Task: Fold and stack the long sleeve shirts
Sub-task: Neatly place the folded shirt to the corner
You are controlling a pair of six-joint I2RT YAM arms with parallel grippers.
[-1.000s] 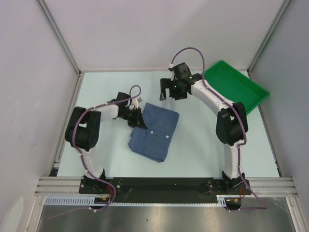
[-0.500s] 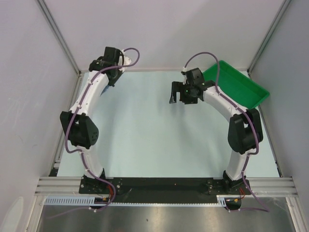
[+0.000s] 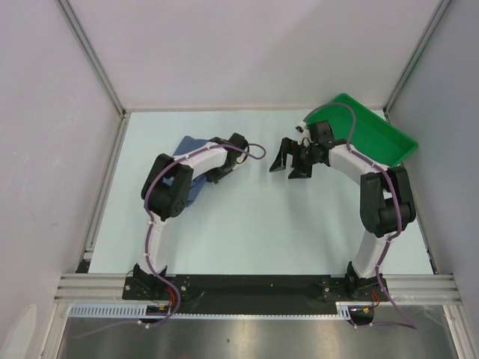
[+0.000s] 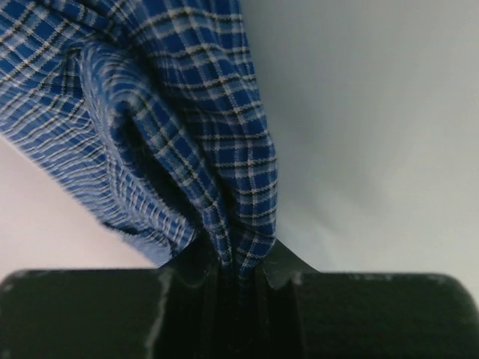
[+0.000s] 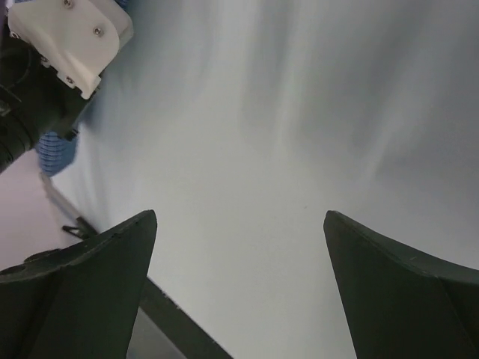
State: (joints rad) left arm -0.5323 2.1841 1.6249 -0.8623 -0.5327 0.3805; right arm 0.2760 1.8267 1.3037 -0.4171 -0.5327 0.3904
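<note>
The long sleeve shirt (image 3: 188, 145), blue cloth with a fine white check, lies bunched at the table's left middle, mostly under my left arm. More of it shows lower down (image 3: 197, 188). In the left wrist view the shirt (image 4: 165, 112) rises in folds from my left gripper (image 4: 239, 271), whose jaws are shut on a pinch of the cloth. From above, the left gripper (image 3: 215, 169) is largely hidden by its own arm. My right gripper (image 3: 289, 165) hangs open over bare table right of centre, nothing between its fingers (image 5: 239, 217).
A green plastic tray (image 3: 378, 138) sits at the far right corner, just behind my right arm. Pale walls and metal frame posts close in the table on three sides. My left arm's white wrist (image 5: 63, 34) shows in the right wrist view.
A second ago the shirt lay folded flat mid-table. The left arm then swung to the far left, and it is now bent over the bunched shirt. The right gripper drifted right and nearer.
</note>
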